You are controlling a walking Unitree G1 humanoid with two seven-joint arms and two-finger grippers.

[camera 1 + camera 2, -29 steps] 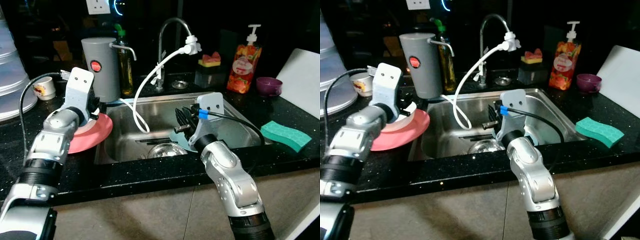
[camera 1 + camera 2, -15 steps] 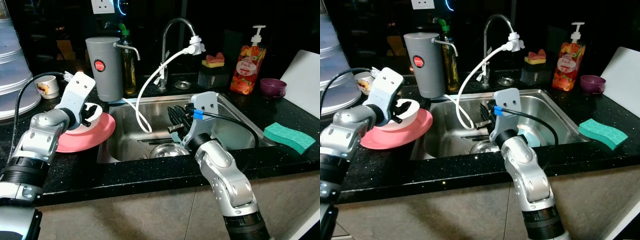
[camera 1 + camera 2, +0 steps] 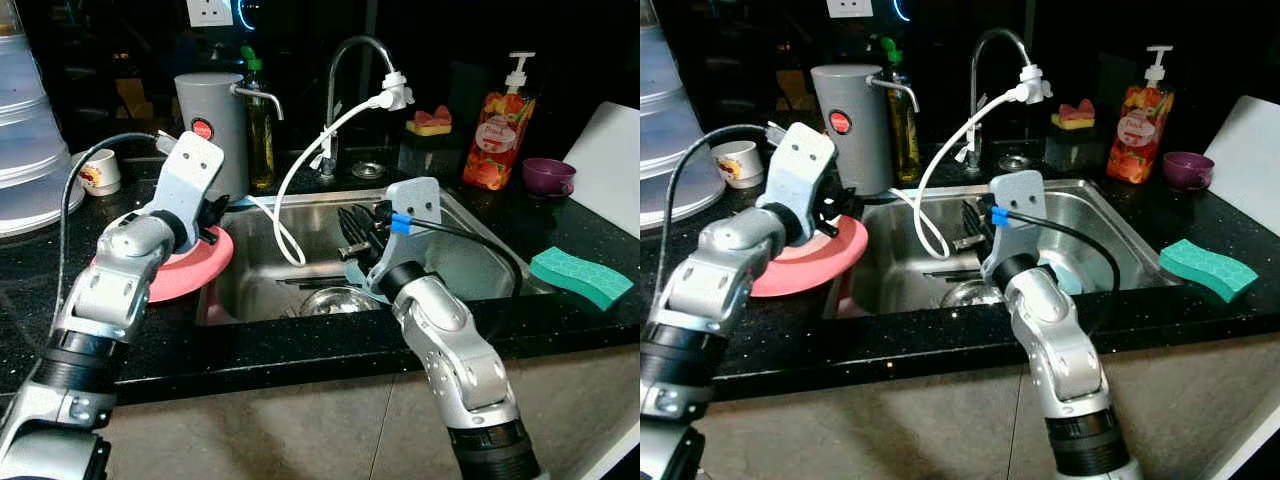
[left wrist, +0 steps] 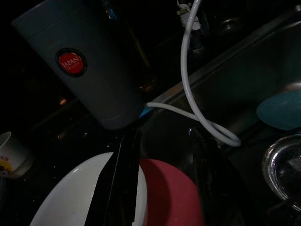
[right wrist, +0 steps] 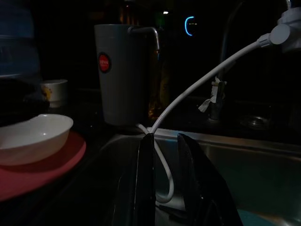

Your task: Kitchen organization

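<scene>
A white bowl (image 5: 33, 136) sits on a pink plate (image 3: 195, 272) on the black counter, left of the sink (image 3: 470, 250). My left gripper (image 3: 208, 216) hovers low over them, open. One finger (image 4: 121, 188) lies across the bowl's rim (image 4: 70, 202) and the other stands over the plate (image 4: 164, 197). My right gripper (image 3: 356, 236) hangs over the sink, fingers (image 5: 143, 179) a narrow gap apart with nothing between them. In the basin lie a teal plate (image 4: 282, 110) and a steel bowl (image 3: 335, 300).
A grey canister (image 3: 212, 120) stands just behind the plate, and a white hose (image 3: 300, 170) loops from the faucet (image 3: 350, 50) into the sink. Also on the counter: a cup (image 3: 100, 172), soap bottle (image 3: 500, 125), purple bowl (image 3: 548, 175) and green sponge (image 3: 585, 275).
My left arm has swung right and forward over the plate, so its wrist now covers the bowl in the head views. The right arm has barely moved.
</scene>
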